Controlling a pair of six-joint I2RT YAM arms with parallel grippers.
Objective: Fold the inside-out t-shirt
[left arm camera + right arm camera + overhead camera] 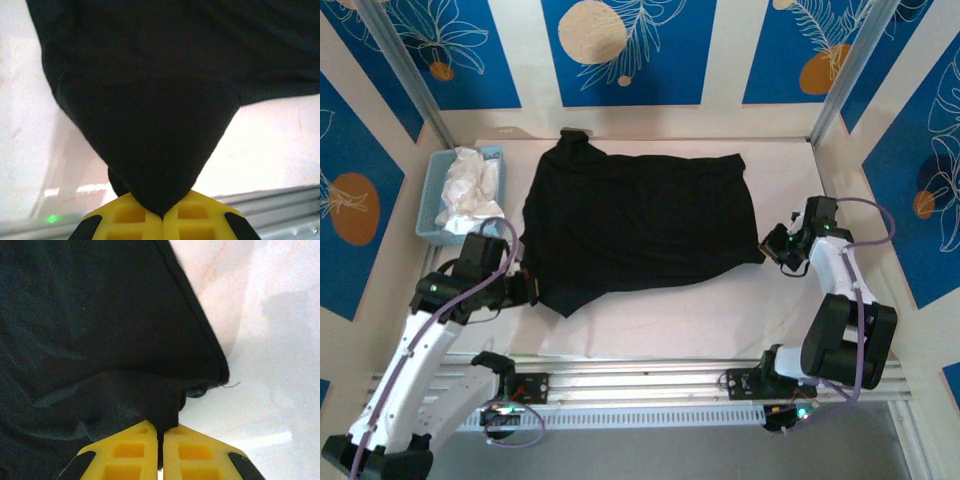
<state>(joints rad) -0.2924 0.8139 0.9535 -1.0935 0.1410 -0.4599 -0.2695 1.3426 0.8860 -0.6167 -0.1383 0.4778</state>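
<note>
Lying spread across the white table, the black t-shirt is pinched at both near corners: left gripper clamped on the pointed left one, right gripper clenched on the bunched right one. Blue basket with a white cloth sits just beside its far-left edge.

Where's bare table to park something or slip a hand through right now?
Widest free patch: the white strip between the near hem of the t-shirt and the rail. A narrower one lies right of the shirt, beyond the right pincer. Crowded: the left side, where the basket of white cloth sits near the left pincer, clamped on the shirt's corner.
</note>
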